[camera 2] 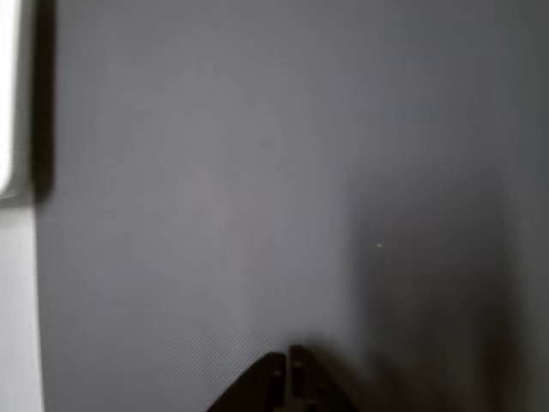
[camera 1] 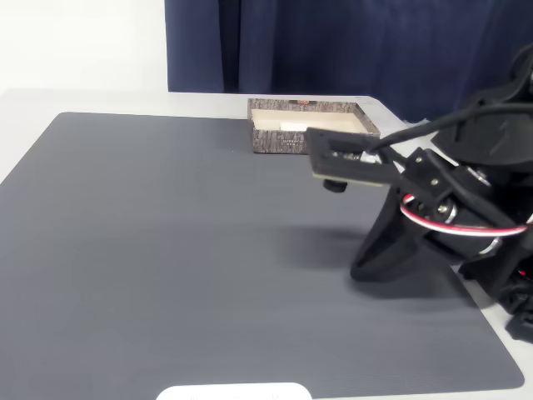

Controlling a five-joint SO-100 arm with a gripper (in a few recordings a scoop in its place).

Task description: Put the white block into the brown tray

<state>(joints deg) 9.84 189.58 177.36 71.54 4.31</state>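
The brown tray stands at the back of the grey mat, with bark-patterned sides and a cream inside. A small paler shape lies inside it; I cannot tell whether it is the white block. My black gripper points down at the mat on the right, well in front of the tray. In the wrist view the gripper sits at the bottom edge with its fingertips closed together and nothing between them, over bare mat.
A dark grey mat covers most of the table. A wide flat white rounded object lies at the mat's front edge and shows at the left edge of the wrist view. A blue curtain hangs behind.
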